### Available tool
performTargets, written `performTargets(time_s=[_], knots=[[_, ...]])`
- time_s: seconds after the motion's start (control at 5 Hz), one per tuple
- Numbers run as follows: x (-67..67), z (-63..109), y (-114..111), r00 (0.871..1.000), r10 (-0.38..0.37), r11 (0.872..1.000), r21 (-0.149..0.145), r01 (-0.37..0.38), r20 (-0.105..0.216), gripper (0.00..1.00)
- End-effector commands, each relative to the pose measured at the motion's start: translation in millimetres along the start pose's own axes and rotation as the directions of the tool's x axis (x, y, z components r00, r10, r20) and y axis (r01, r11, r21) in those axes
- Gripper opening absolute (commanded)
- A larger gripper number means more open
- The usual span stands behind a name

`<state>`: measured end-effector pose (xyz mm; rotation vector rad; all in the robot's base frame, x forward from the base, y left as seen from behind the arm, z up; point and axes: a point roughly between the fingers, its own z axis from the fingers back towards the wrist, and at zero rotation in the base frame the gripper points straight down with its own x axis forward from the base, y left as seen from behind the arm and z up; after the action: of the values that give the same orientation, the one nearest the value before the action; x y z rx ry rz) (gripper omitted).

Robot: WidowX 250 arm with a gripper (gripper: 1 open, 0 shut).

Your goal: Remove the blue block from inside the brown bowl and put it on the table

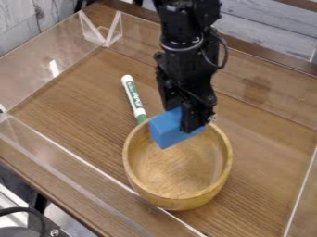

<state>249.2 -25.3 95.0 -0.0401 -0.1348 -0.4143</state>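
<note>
**Blue block clamped in gripper, hanging over bowl's far rim**

Blue block (171, 130) is off the bowl floor, pinched between the gripper's fingers and held above the far-left part of the brown bowl (180, 165), overlapping its rim line from this camera.

Largest to smallest:

- Table (74, 102): brown wood-grain top, takes up most of the view, clear acrylic walls (37, 57) standing along its edges. A clear angled acrylic piece (102, 30) sits at the far left corner.
- Robot arm (188, 42): black, comes down from the top of the view, pointing roughly straight down, cables visible along its side.
- Brown bowl: round, light wood, thick rim, grain visible inside. Sits on the table near the front centre. Interior looks bare (the part under the block is hidden, cannot tell there).
- Gripper (183, 122): black fingers closed onto the blue block, one finger plainly in front of the block's right side; the other finger is mostly hidden behind it.
- Marker (133, 99): white body with green print and green tip, lying flat on the table just left of the arm, its near end close to the bowl's far-left rim, whether touching cannot be told.
- Blue block: plain matte blue, tilted slightly, top face and left face visible.
</note>
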Motion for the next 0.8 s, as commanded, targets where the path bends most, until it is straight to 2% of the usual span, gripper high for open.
performTargets(time_s=[0.0,0.4,0.6], knots=[[12.4,13.3,8.4,0.998,-0.008,1.0,0.025,0.006,0.059,0.0],[15.0,16.4,12.0,0.997,-0.024,0.999,0.034,0.022,0.068,0.0],[15.1,18.1,17.2,0.997,-0.041,0.998,0.05,0.038,0.068,0.0]])
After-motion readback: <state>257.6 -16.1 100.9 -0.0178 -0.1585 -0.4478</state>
